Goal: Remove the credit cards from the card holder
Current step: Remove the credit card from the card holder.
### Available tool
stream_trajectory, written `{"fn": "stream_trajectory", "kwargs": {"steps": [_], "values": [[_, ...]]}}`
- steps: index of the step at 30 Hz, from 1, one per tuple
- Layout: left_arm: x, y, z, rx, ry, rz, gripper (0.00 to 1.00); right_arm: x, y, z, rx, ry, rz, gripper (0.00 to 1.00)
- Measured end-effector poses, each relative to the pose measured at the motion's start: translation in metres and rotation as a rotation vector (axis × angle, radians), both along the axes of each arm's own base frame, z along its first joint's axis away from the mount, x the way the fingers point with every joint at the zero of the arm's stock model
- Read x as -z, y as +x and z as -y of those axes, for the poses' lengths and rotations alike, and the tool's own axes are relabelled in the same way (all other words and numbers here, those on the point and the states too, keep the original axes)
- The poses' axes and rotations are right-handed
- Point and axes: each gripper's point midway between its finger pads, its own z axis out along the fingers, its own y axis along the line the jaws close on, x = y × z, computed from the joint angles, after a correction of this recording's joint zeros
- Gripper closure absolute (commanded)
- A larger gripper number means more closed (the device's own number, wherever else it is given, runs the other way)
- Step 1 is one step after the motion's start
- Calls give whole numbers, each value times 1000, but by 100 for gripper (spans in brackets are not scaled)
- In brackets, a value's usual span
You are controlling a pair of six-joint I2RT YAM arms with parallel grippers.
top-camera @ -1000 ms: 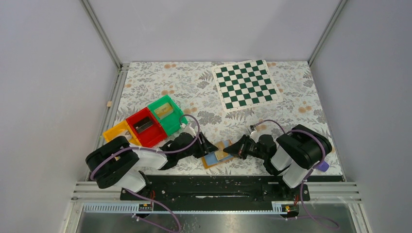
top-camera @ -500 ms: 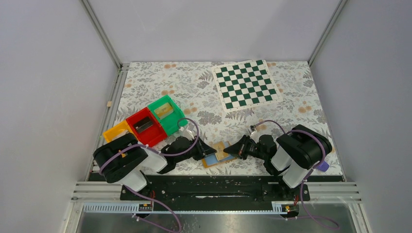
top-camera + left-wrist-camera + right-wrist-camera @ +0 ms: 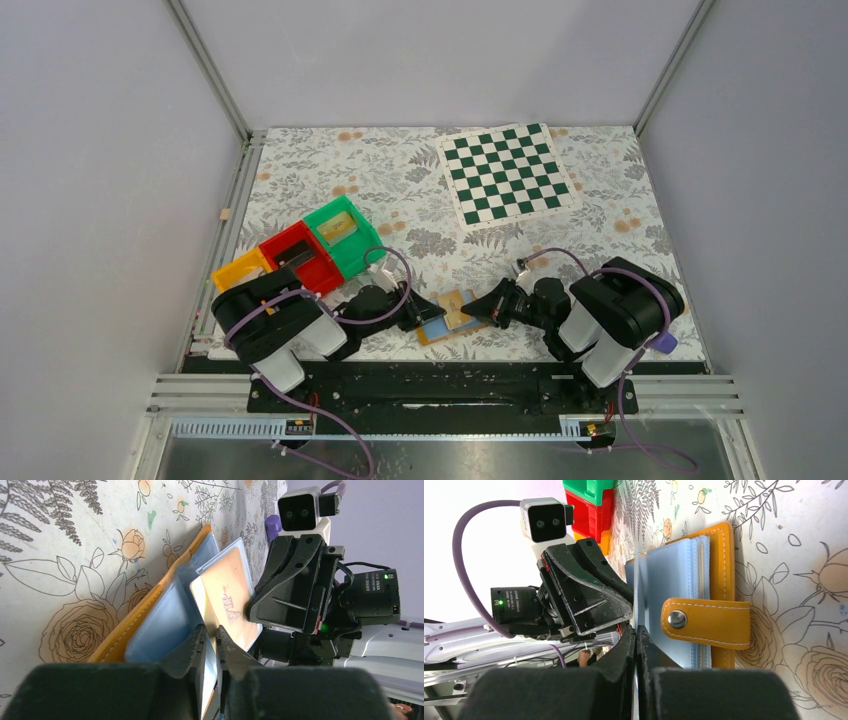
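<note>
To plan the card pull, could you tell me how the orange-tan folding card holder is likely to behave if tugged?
Probably floppy: the orange-tan folding card holder lets its pale-blue sleeves fan apart. Likely light, so it may slide across the flowered tablecloth unless the right gripper, shut on one sleeve, anchors it.

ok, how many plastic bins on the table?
3, side by side in a diagonal row at left: green bin farthest back, red bin in the middle, orange bin nearest, partly behind the left arm. No others show.
</note>
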Motion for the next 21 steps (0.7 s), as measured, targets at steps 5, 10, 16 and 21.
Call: {"fn": "stream_trajectory", "kwargs": {"steps": [5, 10, 16, 21], "values": [[-2, 1, 0, -11, -32, 1, 100, 1, 0, 1, 6, -3, -2, 99], [-7, 1, -3, -14, -52, 16, 100, 1, 0, 2, 4, -2, -3, 91], [-19, 1, -3, -9, -68, 44, 100, 5, 0, 2, 3, -8, -13, 79], [-20, 0, -3, -8, -71, 45, 100, 9, -1, 2, 2, -18, -24, 80]]}}
